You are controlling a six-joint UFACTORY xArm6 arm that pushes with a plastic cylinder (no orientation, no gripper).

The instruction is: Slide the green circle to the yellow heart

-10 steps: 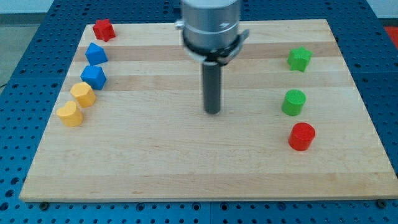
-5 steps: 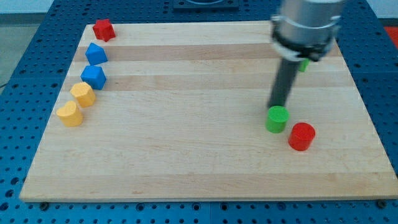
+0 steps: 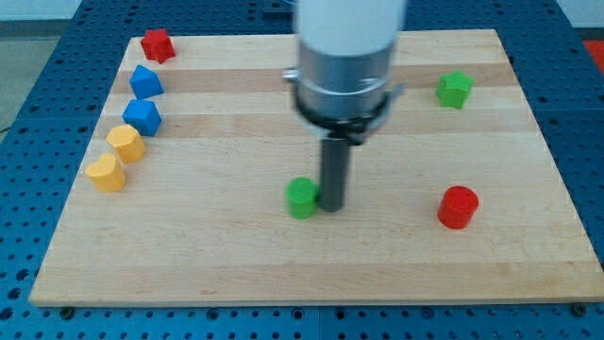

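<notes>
The green circle [image 3: 302, 197] sits on the wooden board a little below its middle. My tip [image 3: 332, 206] stands right against the circle's right side, touching it. The yellow heart [image 3: 105, 173] lies near the board's left edge, far to the left of the circle. The arm's grey body hangs over the board's upper middle and hides the wood behind it.
A second yellow block [image 3: 125, 143] lies just above the heart. Two blue blocks [image 3: 142, 117] [image 3: 145, 82] and a red star [image 3: 158, 43] line the left side. A green star [image 3: 455, 89] and a red cylinder [image 3: 459, 207] sit at the right.
The green circle has slid far to the left, from beside the red cylinder to the board's lower middle. My tip has moved left with it, staying on its right side.
</notes>
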